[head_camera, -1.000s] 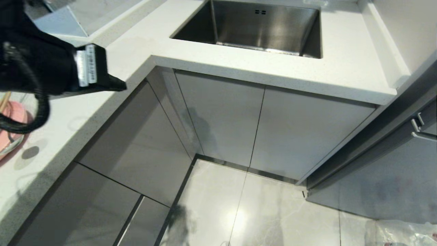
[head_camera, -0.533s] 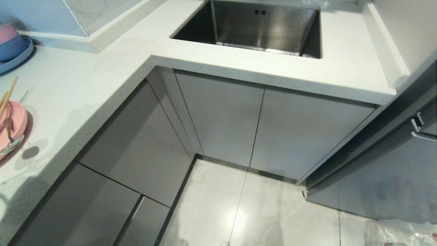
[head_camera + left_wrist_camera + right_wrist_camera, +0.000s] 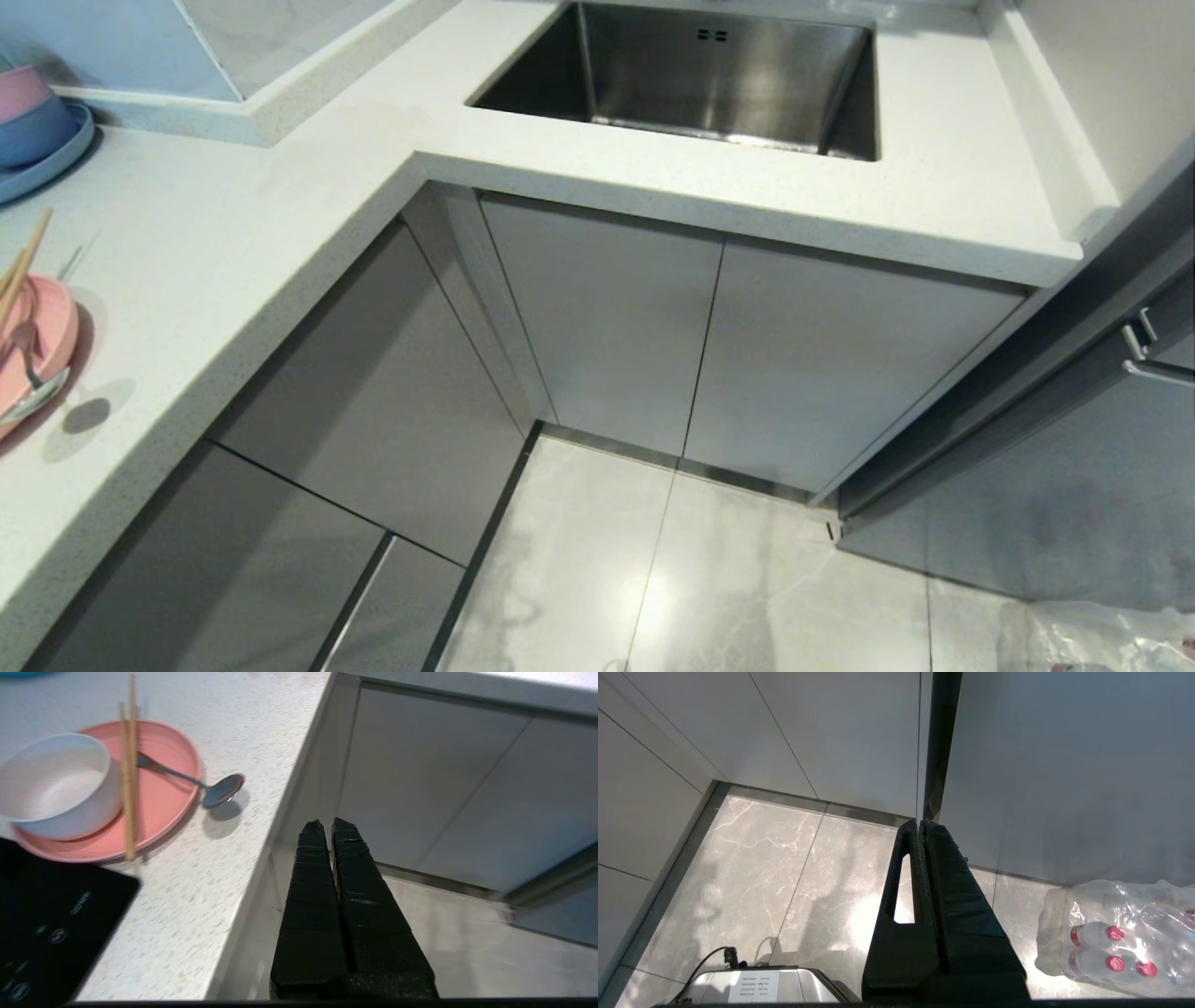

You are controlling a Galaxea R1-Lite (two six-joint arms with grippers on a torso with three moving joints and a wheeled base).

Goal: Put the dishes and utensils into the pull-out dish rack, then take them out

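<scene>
Fingers pressed together and empty, the left gripper point(image 3: 327, 828) hangs off the speckled white countertop point(image 3: 224, 868) edge, near the salmon-pink round plate point(image 3: 161, 798) stacked with cream-white bowl point(image 3: 56, 786), wooden chopsticks point(image 3: 128, 774) and metal spoon point(image 3: 205, 786), apparently unloaded.

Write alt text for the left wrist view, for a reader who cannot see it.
The left gripper, shut and empty, hangs just past the edge of a speckled white counter, above grey cabinet fronts. On the counter a salmon-pink plate holds a white bowl, with wooden chopsticks laid across it and a metal spoon overhanging its rim. A black cooktop fills one corner.
</scene>
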